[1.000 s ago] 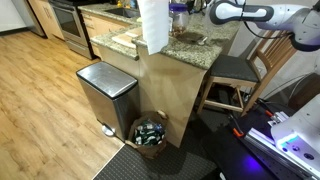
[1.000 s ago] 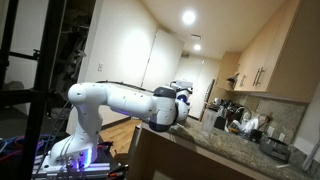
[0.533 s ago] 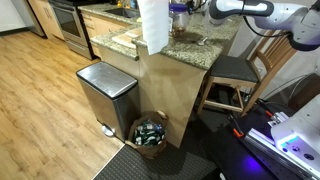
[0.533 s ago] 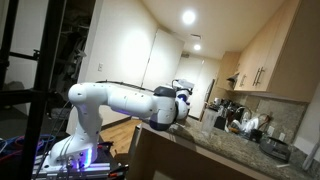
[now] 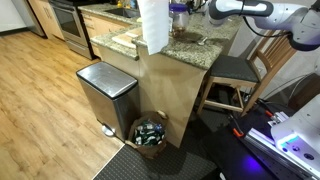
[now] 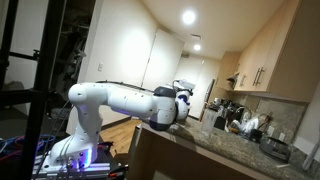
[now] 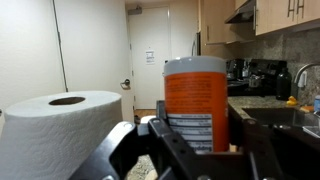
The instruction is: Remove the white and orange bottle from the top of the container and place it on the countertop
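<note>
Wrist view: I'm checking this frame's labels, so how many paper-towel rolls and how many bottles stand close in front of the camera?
paper-towel roll: 1
white and orange bottle: 1
Total: 2
</note>
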You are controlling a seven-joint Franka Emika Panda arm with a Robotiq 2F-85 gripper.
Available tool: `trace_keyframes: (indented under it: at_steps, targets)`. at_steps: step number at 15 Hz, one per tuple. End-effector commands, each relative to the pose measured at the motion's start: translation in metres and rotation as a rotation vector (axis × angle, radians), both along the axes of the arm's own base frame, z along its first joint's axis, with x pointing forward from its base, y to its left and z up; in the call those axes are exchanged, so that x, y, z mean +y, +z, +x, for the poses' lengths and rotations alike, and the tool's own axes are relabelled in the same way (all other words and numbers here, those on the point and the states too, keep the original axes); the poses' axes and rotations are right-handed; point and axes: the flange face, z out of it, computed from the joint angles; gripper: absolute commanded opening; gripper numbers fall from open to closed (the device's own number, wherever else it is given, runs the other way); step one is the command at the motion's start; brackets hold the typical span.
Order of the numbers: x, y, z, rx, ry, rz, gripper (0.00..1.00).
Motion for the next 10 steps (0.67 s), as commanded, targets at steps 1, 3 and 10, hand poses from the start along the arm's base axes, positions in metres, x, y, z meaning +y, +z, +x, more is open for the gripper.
trace_keyframes:
  at_steps: [1, 3, 10]
  targets:
    - [-0.008, -0.008, 0.009, 0.021, -0.024, 0.003, 0.25]
    - [-0.005, -0.018, 0.009, 0.045, -0.017, 0.005, 0.25]
    - [-0.01, -0.039, 0.015, 0.057, -0.037, -0.035, 0.25]
